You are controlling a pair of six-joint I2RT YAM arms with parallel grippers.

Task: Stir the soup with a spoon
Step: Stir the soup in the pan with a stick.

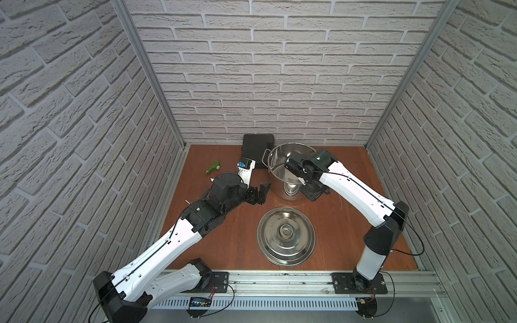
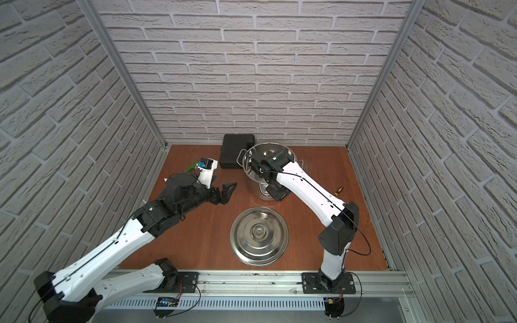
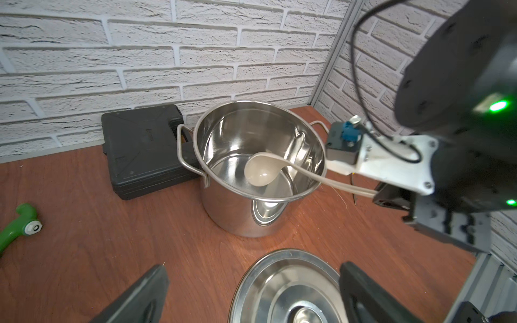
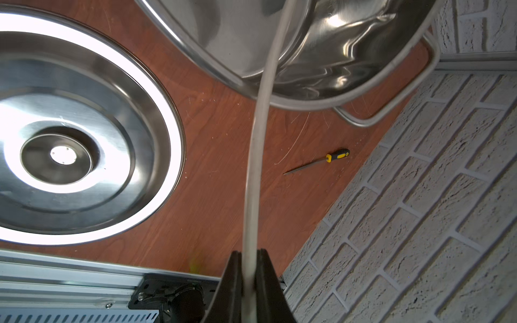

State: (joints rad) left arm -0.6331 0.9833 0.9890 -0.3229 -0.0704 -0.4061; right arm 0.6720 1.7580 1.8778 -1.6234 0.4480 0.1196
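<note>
The soup's pot [image 1: 279, 179] [image 2: 253, 181] is a shiny steel stockpot standing at the back middle of the wooden table; no liquid shows inside. The cream-white spoon [image 3: 258, 173] has its bowl low inside the pot [image 3: 229, 212], and its handle [image 4: 257, 156] slants out over the near rim. My right gripper [image 4: 248, 251] [image 1: 313, 193] is shut on the end of that handle, just outside the pot on its right. To the pot's left my left gripper [image 3: 253, 267] [image 1: 261, 193] hovers open and holds nothing.
The flat steel lid [image 1: 268, 237] [image 4: 126, 139] lies knob-up in front of the pot. A black case [image 1: 257, 148] sits behind the pot on the left, a green tool [image 1: 214, 166] at the far left, a yellow-handled screwdriver [image 4: 337, 155] on the right. Brick walls close three sides.
</note>
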